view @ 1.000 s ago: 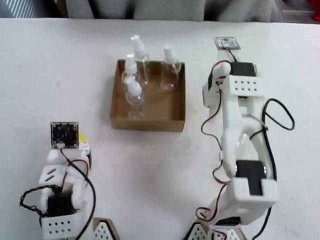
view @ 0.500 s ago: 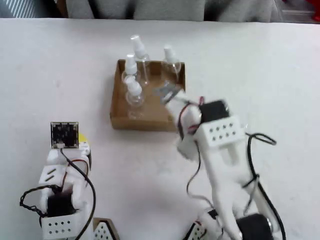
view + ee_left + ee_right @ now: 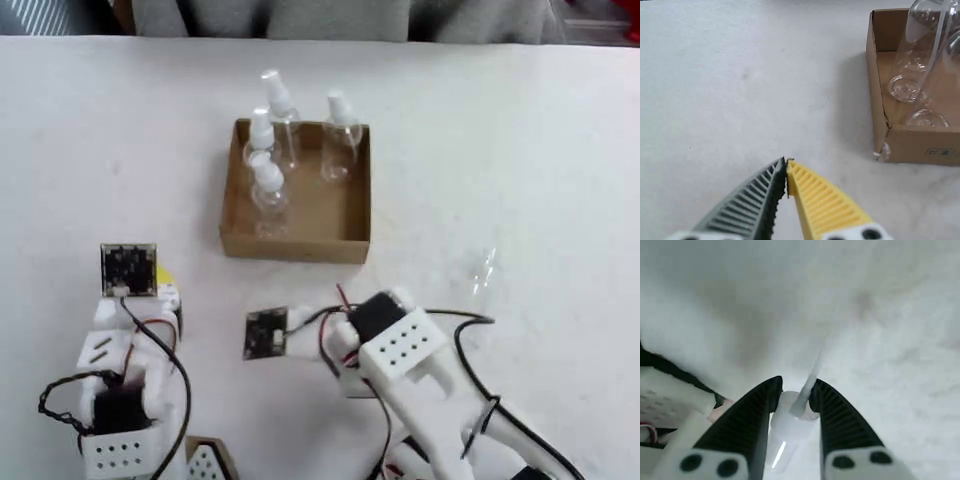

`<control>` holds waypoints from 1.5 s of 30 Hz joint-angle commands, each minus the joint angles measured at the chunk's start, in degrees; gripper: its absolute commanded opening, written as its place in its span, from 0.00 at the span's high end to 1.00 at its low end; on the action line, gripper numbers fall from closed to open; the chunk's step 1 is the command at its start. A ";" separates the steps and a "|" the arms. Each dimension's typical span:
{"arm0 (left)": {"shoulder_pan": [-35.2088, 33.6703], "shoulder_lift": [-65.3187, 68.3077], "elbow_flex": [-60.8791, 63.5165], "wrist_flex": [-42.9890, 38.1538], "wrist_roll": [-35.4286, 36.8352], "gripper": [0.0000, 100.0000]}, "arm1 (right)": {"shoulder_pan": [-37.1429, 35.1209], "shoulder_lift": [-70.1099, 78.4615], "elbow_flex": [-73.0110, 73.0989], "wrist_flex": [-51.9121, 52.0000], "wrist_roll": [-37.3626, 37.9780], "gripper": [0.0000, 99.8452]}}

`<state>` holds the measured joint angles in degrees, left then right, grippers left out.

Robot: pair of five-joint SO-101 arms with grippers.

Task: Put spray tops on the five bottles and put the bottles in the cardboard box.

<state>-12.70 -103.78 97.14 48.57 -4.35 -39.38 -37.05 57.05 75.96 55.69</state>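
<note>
The cardboard box (image 3: 352, 240) stands at mid-table with several clear bottles (image 3: 268, 192) upright inside, each wearing a white spray top. One more clear bottle (image 3: 484, 268) lies on the table to the right of the box, without a top. My right gripper (image 3: 795, 386) is shut on a white spray top (image 3: 789, 426) whose thin tube points at the tabletop; the right arm (image 3: 400, 345) is low at front centre. My left gripper (image 3: 786, 163) is shut with nothing in it, at the front left, its yellow finger (image 3: 164, 288) showing from above. The box (image 3: 888, 131) and bottles (image 3: 920, 50) lie ahead of it.
Two wooden arm mounts (image 3: 208, 458) sit at the table's front edge. Loose red and black cables (image 3: 335, 325) run along the right arm. Bare white tabletop surrounds the box on the left and far right.
The right arm swung from the back right, across the box's front corner, to the front centre. The bottle lying on the table, covered by the arm before, now shows.
</note>
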 commanded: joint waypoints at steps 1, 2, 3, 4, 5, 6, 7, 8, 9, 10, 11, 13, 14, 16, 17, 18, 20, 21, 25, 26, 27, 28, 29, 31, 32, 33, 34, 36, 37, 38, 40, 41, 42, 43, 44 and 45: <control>0.31 0.22 -0.09 0.26 -0.70 0.98 | -0.66 -1.27 1.05 -4.35 0.88 0.91; 0.31 0.22 -0.09 0.26 -0.70 0.98 | -0.66 -1.27 1.41 -4.70 0.88 0.87; 0.31 0.22 -0.09 0.26 -0.70 0.98 | -0.75 -1.27 1.58 -5.23 0.70 0.84; 0.31 0.22 -0.09 0.26 -0.70 0.98 | -0.66 -1.27 1.58 -5.58 0.70 0.82; 0.31 0.22 -0.09 0.26 -0.70 0.98 | -0.66 -1.27 1.67 -5.67 0.70 0.80; 0.31 0.22 -0.09 0.26 -0.70 0.98 | -0.57 -1.27 1.67 -5.67 0.70 0.79; 0.31 0.22 -0.09 0.26 -0.70 0.98 | -0.57 -1.27 1.67 -5.67 0.70 0.78; 0.31 0.22 -0.09 0.26 -0.70 0.98 | -0.57 -1.27 1.58 -5.67 0.70 0.78; 0.31 0.22 -0.09 0.26 -0.70 0.98 | -0.57 -1.27 1.32 -5.67 0.70 0.78; 0.31 0.22 -0.09 0.26 -0.70 0.98 | -0.57 -1.71 1.32 -5.58 0.70 0.78; 0.31 0.22 -0.09 0.26 -0.70 0.98 | -0.31 -1.89 1.14 -5.49 0.62 0.78; 0.31 0.22 -0.09 0.26 -0.70 0.98 | 1.71 -1.89 -0.18 -5.41 0.53 0.78; 0.31 0.22 -0.09 0.26 -0.70 0.98 | 3.38 -1.89 -1.05 -5.41 0.26 0.78; 0.31 0.22 -0.09 0.26 -0.70 0.98 | 7.78 -1.89 -3.52 -5.41 -2.29 0.78; 0.31 0.22 -0.09 0.26 -0.70 0.98 | 10.24 -1.89 -4.92 -5.32 -3.96 0.79; 0.31 0.22 -0.09 0.26 -0.70 0.98 | 12.79 -1.89 -6.24 -4.88 -5.54 0.80; 0.31 0.22 -0.09 0.26 -0.70 0.98 | 17.45 -1.89 -9.05 -2.86 -8.44 0.84; 0.31 0.22 -0.09 0.79 -0.70 0.98 | 19.38 -1.89 -10.02 -1.98 -9.76 0.87; 0.57 0.22 -0.09 1.41 -0.79 0.98 | 27.56 -3.21 -11.43 0.84 -16.62 0.95; 0.57 0.22 -0.09 1.41 -1.32 0.98 | 29.76 -4.00 -11.43 1.80 -18.46 0.97; 0.57 0.22 -0.09 1.41 -2.99 0.98 | 32.22 -4.97 -11.34 2.77 -19.96 0.98; 0.57 0.22 -0.09 1.41 -5.36 0.98 | 34.95 -5.85 -11.16 3.65 -21.27 0.99; 0.57 0.22 -0.09 1.41 -8.35 0.98 | 38.29 -6.90 -10.99 4.44 -22.33 0.98; 0.57 0.22 -0.09 1.41 -13.45 0.98 | 45.58 -9.01 -10.29 5.67 -23.38 0.98; 0.57 0.22 -0.09 1.41 -15.56 0.98 | 49.36 -10.15 -9.32 5.67 -23.56 0.98; 0.66 0.22 -0.09 1.41 -17.23 0.98 | 52.88 -11.56 -8.18 5.67 -23.56 0.98; 0.66 0.22 -0.09 1.41 -18.46 0.98 | 55.96 -12.88 -6.86 5.67 -23.38 0.98; 0.75 0.13 -0.09 1.14 -20.66 0.98 | 61.49 -15.60 -3.43 5.32 -23.21 0.98; 1.27 0.13 -0.09 1.05 -22.07 0.98 | 63.96 -17.01 -1.85 4.35 -23.21 0.98; 2.33 0.13 -0.44 1.32 -23.65 0.98 | 66.51 -18.51 -0.44 3.03 -23.21 0.98; 4.09 0.22 -1.41 2.90 -25.93 0.98 | 71.52 -21.23 2.73 0.66 -23.30 0.98; 5.14 0.22 -2.46 4.13 -26.73 0.98 | 73.98 -22.46 4.31 -0.22 -23.65 0.98; 6.20 0.22 -3.69 5.54 -27.34 0.98 | 76.18 -23.69 5.80 -1.10 -23.65 0.98; 7.08 0.22 -5.19 6.95 -28.04 0.98 | 78.55 -24.92 7.38 -2.15 -23.74 0.98; 7.69 0.22 -7.21 8.44 -28.75 0.98 | 80.84 -26.07 8.70 -3.47 -23.74 0.98; 8.40 0.22 -9.32 10.20 -29.45 0.98 | 83.47 -27.30 10.20 -4.70 -23.74 0.98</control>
<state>-6.99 -103.78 94.59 55.08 -31.96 37.19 -60.88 65.32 74.55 32.48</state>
